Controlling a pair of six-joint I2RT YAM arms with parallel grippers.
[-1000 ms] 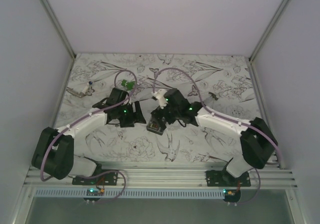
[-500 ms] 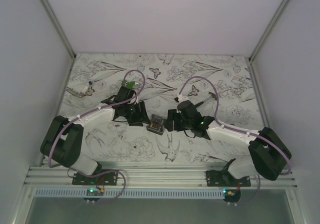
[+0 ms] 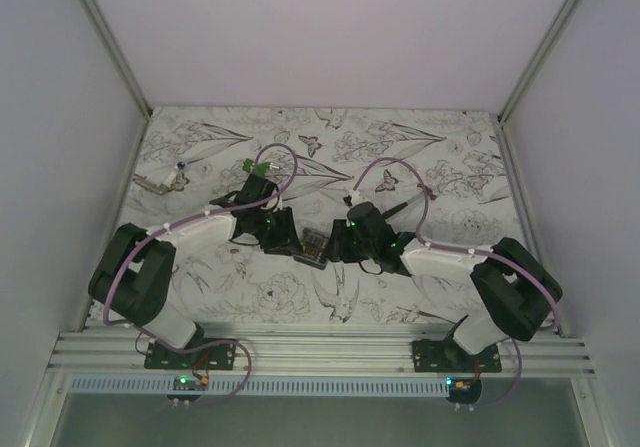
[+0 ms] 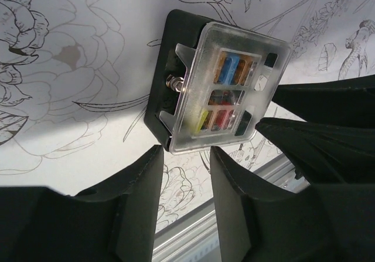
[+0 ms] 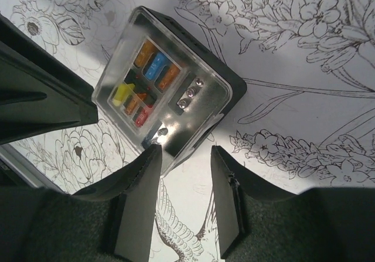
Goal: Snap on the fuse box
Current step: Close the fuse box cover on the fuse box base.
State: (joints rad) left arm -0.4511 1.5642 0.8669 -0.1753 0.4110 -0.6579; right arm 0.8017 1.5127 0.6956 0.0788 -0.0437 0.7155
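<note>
The fuse box [image 3: 317, 244] lies flat on the flower-patterned table: a black base under a clear cover, with orange, blue, yellow and red fuses showing. My left gripper [image 3: 287, 233] is right at its left side and my right gripper [image 3: 337, 244] right at its right side. In the left wrist view the fuse box [image 4: 220, 89] lies just beyond the left gripper [image 4: 185, 155], whose jaws stand apart with only table between them. In the right wrist view a corner of the fuse box [image 5: 164, 80] reaches the right gripper [image 5: 183, 155], which is also open with nothing held.
A small green piece [image 3: 256, 168] lies behind the left arm. A metal tool [image 3: 160, 180] sits at the far left, near the wall. A thin black stick [image 3: 396, 206] lies behind the right gripper. The aluminium rail [image 3: 320, 352] runs along the near edge.
Both arms have moved in and come down low at either side of the fuse box. Both pairs of jaws have narrowed. The box has stayed in the same place.
</note>
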